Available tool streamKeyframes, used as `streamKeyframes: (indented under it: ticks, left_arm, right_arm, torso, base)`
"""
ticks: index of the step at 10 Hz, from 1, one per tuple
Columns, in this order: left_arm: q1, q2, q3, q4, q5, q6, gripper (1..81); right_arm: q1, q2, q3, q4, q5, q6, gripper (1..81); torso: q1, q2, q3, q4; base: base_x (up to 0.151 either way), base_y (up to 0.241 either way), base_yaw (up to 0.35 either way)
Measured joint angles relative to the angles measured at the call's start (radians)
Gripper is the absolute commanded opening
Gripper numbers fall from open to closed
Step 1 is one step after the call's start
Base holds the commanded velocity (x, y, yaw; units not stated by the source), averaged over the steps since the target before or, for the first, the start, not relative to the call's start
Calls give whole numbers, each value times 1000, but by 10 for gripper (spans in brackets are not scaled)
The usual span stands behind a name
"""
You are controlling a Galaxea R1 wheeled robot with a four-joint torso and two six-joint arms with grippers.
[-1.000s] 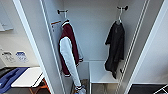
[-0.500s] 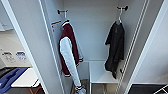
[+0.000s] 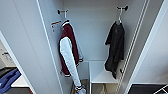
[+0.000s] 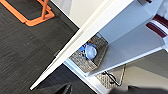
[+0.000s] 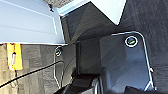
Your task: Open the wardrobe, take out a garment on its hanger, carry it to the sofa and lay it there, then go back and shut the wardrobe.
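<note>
The wardrobe [image 3: 92,37] stands open, with its left door [image 3: 27,50] swung out toward me. The black garment [image 3: 115,47] hangs limp inside on the right. Its pale hanger hook [image 3: 119,15] sits on a black peg [image 3: 125,8]. It hangs over the low white shelf [image 3: 100,75]. A strip of the blue sofa [image 3: 7,80] shows low on the left, past the door. Dark parts of my left gripper [image 4: 67,88] lie close to the floor by the door's lower edge [image 4: 75,50]. My right gripper [image 5: 82,85] is low over dark carpet near a white door panel [image 5: 27,22].
A maroon varsity jacket [image 3: 70,55] with white sleeves hangs from the left peg. Left of the shelf sits a woven basket [image 4: 100,55] holding blue and white items. An orange frame [image 4: 37,15] stands on the carpet. A yellow object [image 5: 13,56] and a black cable [image 5: 30,72] lie on the floor.
</note>
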Motion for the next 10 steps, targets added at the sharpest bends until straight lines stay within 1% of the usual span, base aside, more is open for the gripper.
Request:
streamKeyframes:
  ticks: [1, 5, 7, 8, 9, 10]
  left_arm:
    - [1, -6, -25, -13, -16, -27, 811]
    - [23, -37, -151, -30, -22, -149, 811]
    - [33, -34, -198, -13, -4, -160, 811]
    - [52, -8, -222, 38, 26, -158, 811]
    - [82, 28, -249, 99, 82, -155, 811]
    - [107, 59, -291, 170, 155, -152, 811]
  right_arm:
    - [-21, 19, -24, 0, -1, -20, 811]
    - [-34, 65, -75, -1, -9, -48, 811]
    - [-29, 108, -127, -13, -27, -73, 811]
    - [-21, 135, -162, -39, -37, -89, 811]
    - [-11, 169, -197, -81, -52, -110, 811]
    - [-7, 204, -229, -128, -53, -131, 811]
  torso:
    - [0, 0, 0, 0]
    - [0, 0, 1, 0]
    - [-1, 0, 1, 0]
    - [-1, 0, 1, 0]
    - [-1, 0, 1, 0]
    - [-1, 0, 1, 0]
  base:
    - [0, 0, 0]
    - [0, 0, 0]
    - [0, 0, 0]
    - [0, 0, 0]
    - [0, 0, 0]
    - [0, 0, 0]
